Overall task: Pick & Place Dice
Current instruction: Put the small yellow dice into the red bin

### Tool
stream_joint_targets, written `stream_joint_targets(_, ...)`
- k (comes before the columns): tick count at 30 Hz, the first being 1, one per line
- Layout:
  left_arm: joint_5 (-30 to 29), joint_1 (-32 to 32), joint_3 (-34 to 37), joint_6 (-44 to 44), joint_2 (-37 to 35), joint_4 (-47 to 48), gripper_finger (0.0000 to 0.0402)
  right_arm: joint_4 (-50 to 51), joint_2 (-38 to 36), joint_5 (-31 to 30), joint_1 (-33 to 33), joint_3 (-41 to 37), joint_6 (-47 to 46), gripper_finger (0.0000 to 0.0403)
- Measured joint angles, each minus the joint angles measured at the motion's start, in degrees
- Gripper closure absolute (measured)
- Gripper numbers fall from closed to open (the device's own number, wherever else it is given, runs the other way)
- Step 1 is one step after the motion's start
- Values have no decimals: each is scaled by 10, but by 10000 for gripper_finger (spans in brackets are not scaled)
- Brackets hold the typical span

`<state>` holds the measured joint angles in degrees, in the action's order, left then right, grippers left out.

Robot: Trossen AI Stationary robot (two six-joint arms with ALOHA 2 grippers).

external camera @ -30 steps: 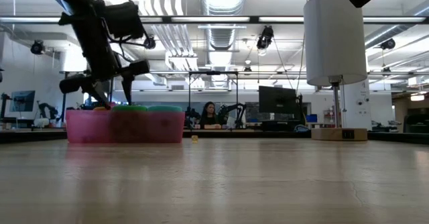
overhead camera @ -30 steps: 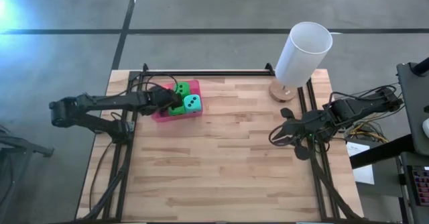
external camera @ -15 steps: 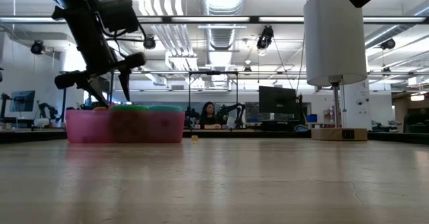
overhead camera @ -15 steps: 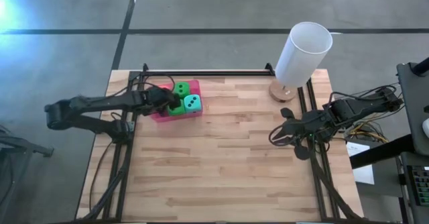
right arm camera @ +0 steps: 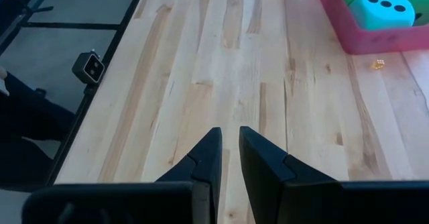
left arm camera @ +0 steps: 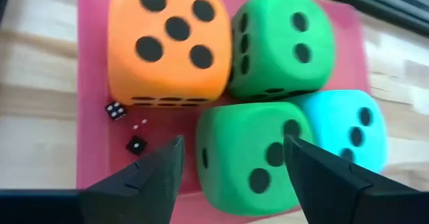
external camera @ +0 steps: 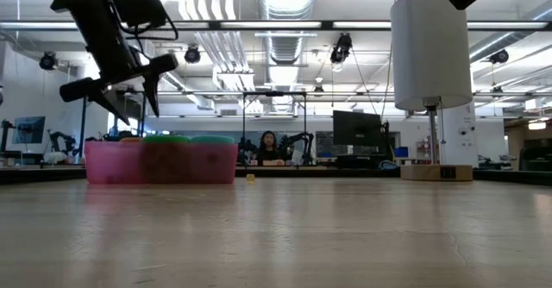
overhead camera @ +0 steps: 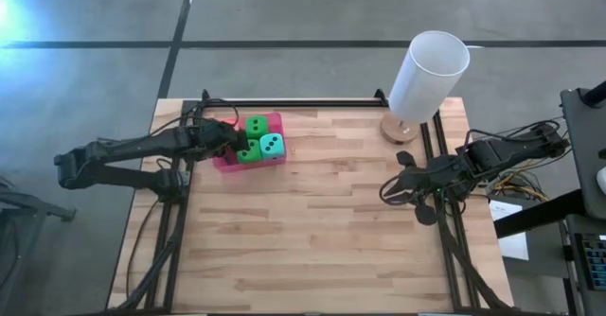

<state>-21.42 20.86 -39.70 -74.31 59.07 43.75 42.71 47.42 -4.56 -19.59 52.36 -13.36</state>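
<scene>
All four big dice are seen inside the pink tray [overhead camera: 277, 120] at the far left of the table [overhead camera: 312, 231]: the orange die [left arm camera: 171, 43], one green die [left arm camera: 281, 43] beside it, a second green die [left arm camera: 251, 157] nearer the wrist camera, and the teal die [left arm camera: 348, 133] next to that one. The four are packed together, touching. A tiny yellow die is seen out on the table top, so the placing part is not judged complete.

The left gripper [left arm camera: 231, 174] is held above the tray, over the nearer green die, with its fingers spread and nothing between them. The right gripper [right arm camera: 228, 153] is parked at the right edge of the table, its fingers pressed almost together and holding nothing.

Two tiny dark dice [left arm camera: 125, 127] and some white specks are seen on the tray floor beside the orange die. A small yellow die [right arm camera: 379, 64] lies on the wood just outside the tray. A white cylinder on a wooden base [overhead camera: 428, 75] stands at the far right corner, well apart from the tray. Nothing is seen blocking the left arm.
</scene>
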Motion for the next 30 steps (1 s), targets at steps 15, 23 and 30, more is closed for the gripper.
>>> stream_joint_targets(15, 34, -2, -54, 219, -22, -50, 187, -1, 0, -1, 0, 0, -2, 351)
stream_joint_targets(23, 89, -3, -55, 234, -23, 36, 225, -2, 0, -1, 0, 0, -2, 351)
stream_joint_targets(30, 90, -3, -32, 205, -22, 110, 262, -2, 0, -1, 0, 0, -2, 351)
